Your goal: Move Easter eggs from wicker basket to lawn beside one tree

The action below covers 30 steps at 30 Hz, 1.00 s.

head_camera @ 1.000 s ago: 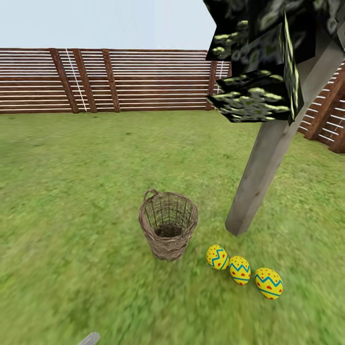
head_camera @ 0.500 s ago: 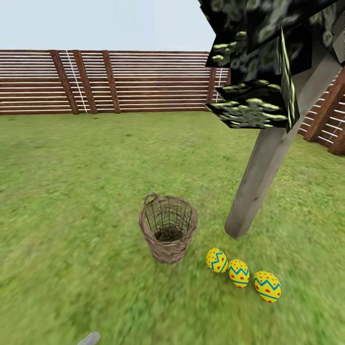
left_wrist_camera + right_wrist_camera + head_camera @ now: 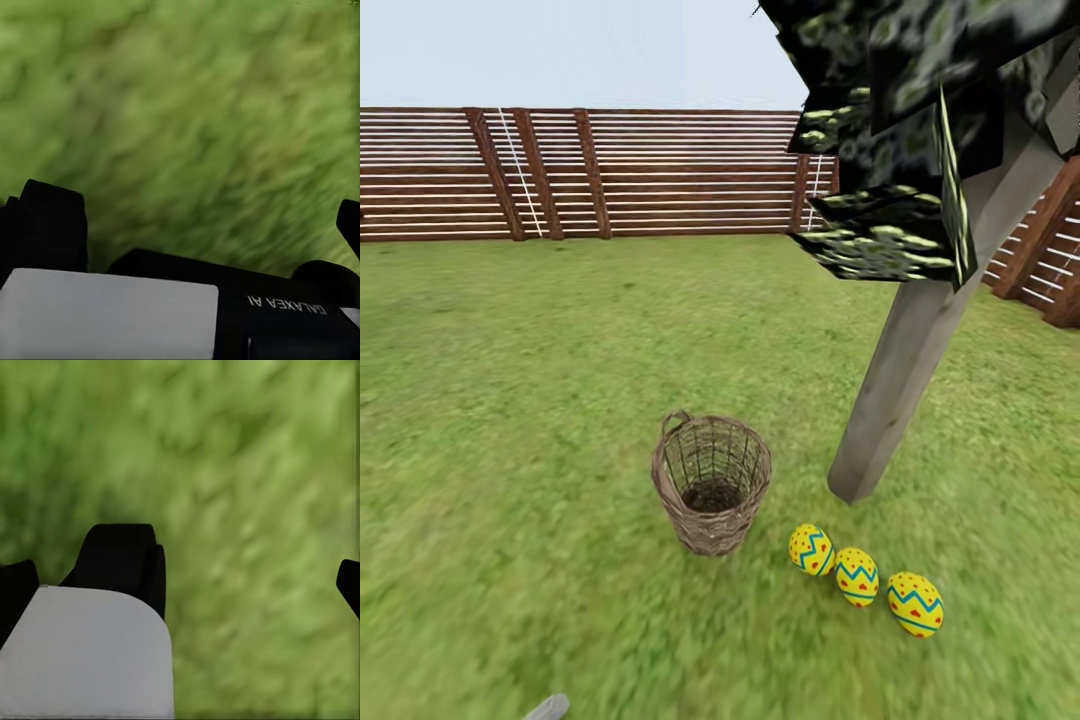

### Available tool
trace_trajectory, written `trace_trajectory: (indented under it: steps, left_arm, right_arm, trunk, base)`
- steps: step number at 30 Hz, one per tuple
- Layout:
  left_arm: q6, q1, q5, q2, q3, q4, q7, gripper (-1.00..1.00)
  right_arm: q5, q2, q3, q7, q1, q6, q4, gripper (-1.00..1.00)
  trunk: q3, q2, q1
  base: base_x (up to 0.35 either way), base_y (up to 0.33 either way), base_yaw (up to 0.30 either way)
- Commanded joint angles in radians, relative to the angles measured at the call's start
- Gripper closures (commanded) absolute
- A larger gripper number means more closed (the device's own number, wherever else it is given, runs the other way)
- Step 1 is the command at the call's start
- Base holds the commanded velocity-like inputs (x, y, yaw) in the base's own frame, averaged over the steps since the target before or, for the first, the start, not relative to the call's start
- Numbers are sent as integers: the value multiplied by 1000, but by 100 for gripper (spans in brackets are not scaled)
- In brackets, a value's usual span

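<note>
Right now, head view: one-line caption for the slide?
Three Easter eggs lie in a row on the lawn by the tree trunk, beside the empty wicker basket.

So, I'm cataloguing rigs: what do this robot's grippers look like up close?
The left gripper has black, rounded fingers, a pale grey plate and white "GALAXEA AI" lettering on its black body. The right gripper also has black fingers and a pale grey rounded plate.

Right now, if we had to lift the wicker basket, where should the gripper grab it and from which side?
Probably the rim of the wicker basket, coming straight down from above. It stands upright on the lawn with its mouth open and looks empty, so one finger could go inside the wall and one outside. The small loop handle at the far-left rim is another option, though thin. The three Easter eggs lie clear, right of it.
</note>
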Motion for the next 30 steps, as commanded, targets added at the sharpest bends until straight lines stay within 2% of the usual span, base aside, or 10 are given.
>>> trace_trajectory:
  steps: [1, 4, 11, 17, 21, 26, 30]
  left_arm:
    - [-14, 0, 10, -2, 1, 5, 14, -100]
    - [-80, 0, 10, -5, 1, 27, 56, -100]
    - [-110, 0, 10, -7, 0, 40, 95, -100]
    - [-214, 0, 10, -16, -4, 66, 191, -100]
    - [-238, 0, 10, -24, -5, 81, 243, -100]
    - [-257, 0, 10, -24, -5, 94, 253, -100]
    - [-331, 2, 10, -24, -5, 129, 253, -100]
  right_arm:
    - [8, 0, -9, 3, -1, 2, 1, -100]
    - [8, 0, -8, 3, -1, 2, 1, -100]
    - [8, 0, -8, 3, -1, 2, 1, -100]
    - [8, 0, -8, 3, -1, 2, 1, -100]
    - [8, 0, -8, 3, -1, 2, 1, -100]
    - [8, 0, -8, 3, -1, 2, 1, -100]
    - [8, 0, -8, 3, -1, 2, 1, -100]
  trunk:
    - [2, 7, -4]
    - [12, 28, -16]
    - [34, 77, -42]
    - [53, 119, -65]
    - [65, 147, -81]
    - [81, 182, -100]
    - [93, 210, -115]
  base:
    - [0, 0, 0]
    - [0, 0, 0]
    - [0, 0, 0]
    - [0, 0, 0]
    - [0, 0, 0]
    - [0, 0, 0]
    - [0, 0, 0]
